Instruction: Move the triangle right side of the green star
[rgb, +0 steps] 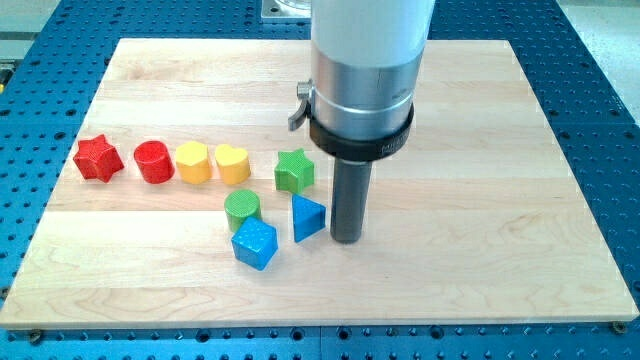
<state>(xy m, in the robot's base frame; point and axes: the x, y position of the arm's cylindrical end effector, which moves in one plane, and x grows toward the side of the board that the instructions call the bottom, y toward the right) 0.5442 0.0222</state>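
The blue triangle (307, 217) lies on the wooden board (480, 200) just below and slightly right of the green star (294, 170). My tip (346, 239) rests on the board right next to the triangle's right side, a small gap or touch that I cannot tell apart. The rod rises from it into the large silver arm body above.
A green cylinder (242, 209) and a blue cube (254, 243) sit left of the triangle. A row runs left from the star: yellow heart (232, 164), yellow block (193, 162), red cylinder (154, 162), red star (98, 158).
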